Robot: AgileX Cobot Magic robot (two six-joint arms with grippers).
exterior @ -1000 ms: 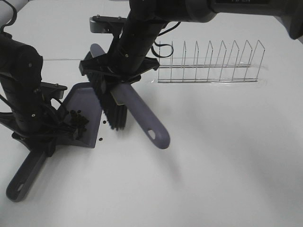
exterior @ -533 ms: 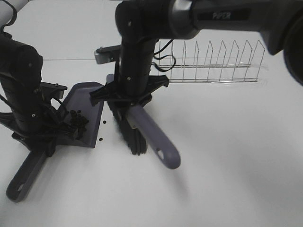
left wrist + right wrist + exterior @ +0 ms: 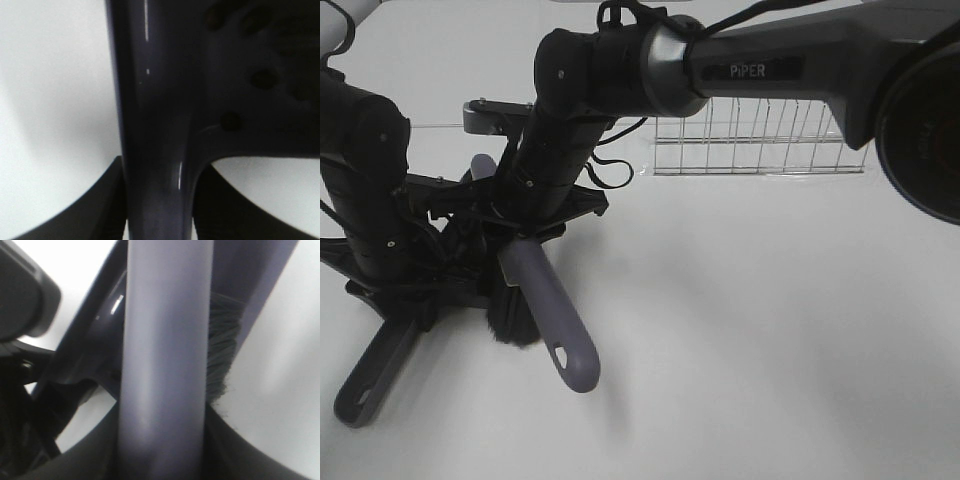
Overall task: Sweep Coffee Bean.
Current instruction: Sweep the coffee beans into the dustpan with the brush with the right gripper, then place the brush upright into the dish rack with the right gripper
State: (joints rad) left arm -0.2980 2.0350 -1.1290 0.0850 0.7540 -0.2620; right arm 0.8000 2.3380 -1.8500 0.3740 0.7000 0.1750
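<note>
Clamps grey-purple plastic brush (image 3: pixel 555 325) in right pincer (image 3: pixel 520 240) to sweep tiny dark coffee beans (image 3: pixel 231 120); pins matching dustpan (image 3: pixel 370 380) with left pincer (image 3: pixel 405 300).

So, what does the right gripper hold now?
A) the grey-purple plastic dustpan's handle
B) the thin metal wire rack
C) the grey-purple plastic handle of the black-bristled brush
C: in the right wrist view the right gripper is closed around the grey-purple brush handle, black bristles beside it.
</note>
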